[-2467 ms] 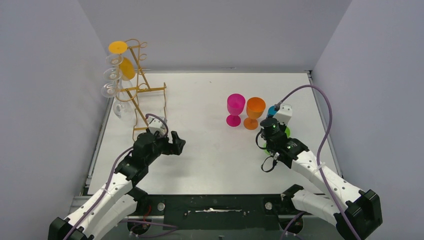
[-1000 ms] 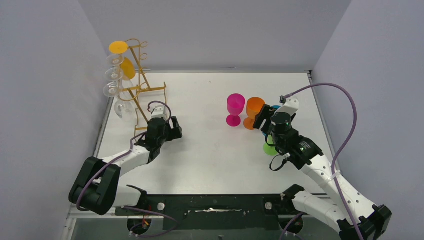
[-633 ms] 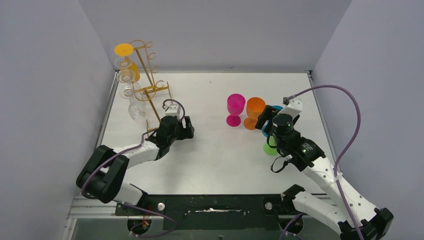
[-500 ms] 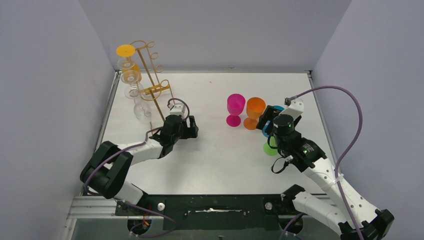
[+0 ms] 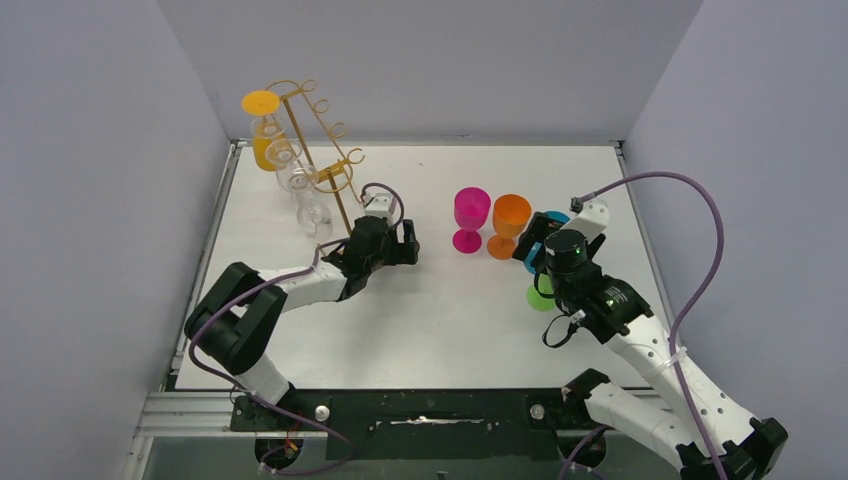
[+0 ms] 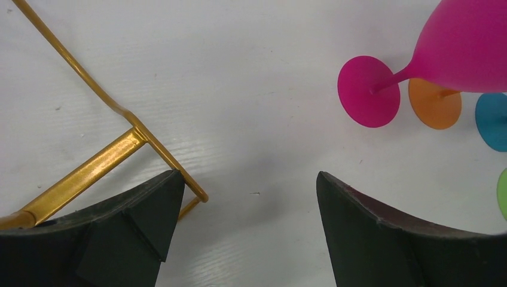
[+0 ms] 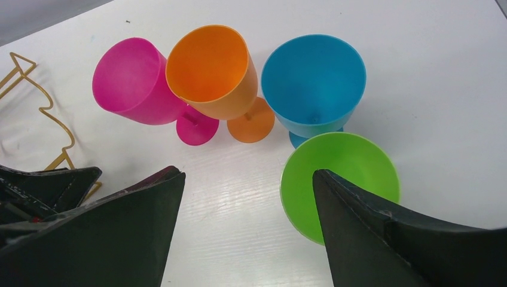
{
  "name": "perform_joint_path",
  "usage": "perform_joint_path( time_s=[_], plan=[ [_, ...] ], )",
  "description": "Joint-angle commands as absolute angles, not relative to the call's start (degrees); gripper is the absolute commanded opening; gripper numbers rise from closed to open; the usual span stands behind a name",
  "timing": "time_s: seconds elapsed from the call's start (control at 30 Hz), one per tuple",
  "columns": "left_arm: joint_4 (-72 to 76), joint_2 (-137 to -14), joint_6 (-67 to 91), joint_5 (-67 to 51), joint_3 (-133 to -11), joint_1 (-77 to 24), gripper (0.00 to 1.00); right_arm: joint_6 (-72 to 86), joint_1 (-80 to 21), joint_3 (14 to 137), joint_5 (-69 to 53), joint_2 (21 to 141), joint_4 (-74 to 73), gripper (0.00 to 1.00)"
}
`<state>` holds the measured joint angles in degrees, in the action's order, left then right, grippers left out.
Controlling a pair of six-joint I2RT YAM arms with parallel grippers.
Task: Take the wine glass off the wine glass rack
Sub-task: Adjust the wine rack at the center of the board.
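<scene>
Rack (image 6: 95, 170) corner lies lower left, under a finger of the left jaws (image 6: 248, 174); those and the right jaws (image 7: 248, 173) gape, empty.

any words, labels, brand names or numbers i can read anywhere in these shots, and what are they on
None can be read: no text shows on the gold wire glass rack, the pink plastic goblet, the orange plastic goblet, the blue plastic goblet, the green plastic goblet or the white table.

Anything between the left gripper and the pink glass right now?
No. Only bare white table lies between the left gripper and the pink glass; the left wrist view shows it.
</scene>
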<state>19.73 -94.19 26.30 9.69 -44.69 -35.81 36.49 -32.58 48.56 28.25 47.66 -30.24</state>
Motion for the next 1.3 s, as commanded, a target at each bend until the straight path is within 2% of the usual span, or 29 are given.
perform_joint_path(
  time_s=[0.0,0.27,0.43,0.73,0.8,0.9,1.07,1.27],
  plan=[
    [20.75,-89.83,24.50,10.40,-46.42,-36.72,0.82,37.87,-32.16,51.62,27.86,49.08,-30.41,0.81],
    [17.56,-78.66,19.78,5.16,-41.26,-37.71,0.87,38.16,-32.00,52.53,26.65,49.53,-29.37,0.82],
    [14.04,-71.62,18.19,-7.50,-38.84,-38.03,0.87,38.97,-31.95,52.49,25.23,49.19,-28.74,0.82],
    [6.55,-47.76,25.64,-12.73,-29.02,-36.99,0.87,40.64,-31.82,52.01,23.53,49.52,-26.63,0.82],
    [0.35,-44.42,25.34,-11.61,-30.97,-36.52,0.87,40.89,-31.81,52.07,22.58,50.05,-25.97,0.82],
    [-11.01,-41.99,30.56,-3.54,-39.09,-33.65,0.88,40.37,-31.81,53.57,21.04,51.15,-26.04,0.82],
    [-23.95,-43.26,29.63,-9.14,-57.36,-24.48,0.91,39.38,-31.88,58.09,20.99,51.33,-29.21,0.83],
    [-35.17,-45.57,28.36,-8.92,-63.19,-22.81,0.91,39.29,-31.90,58.33,20.36,49.29,-27.71,0.84]
  ],
)
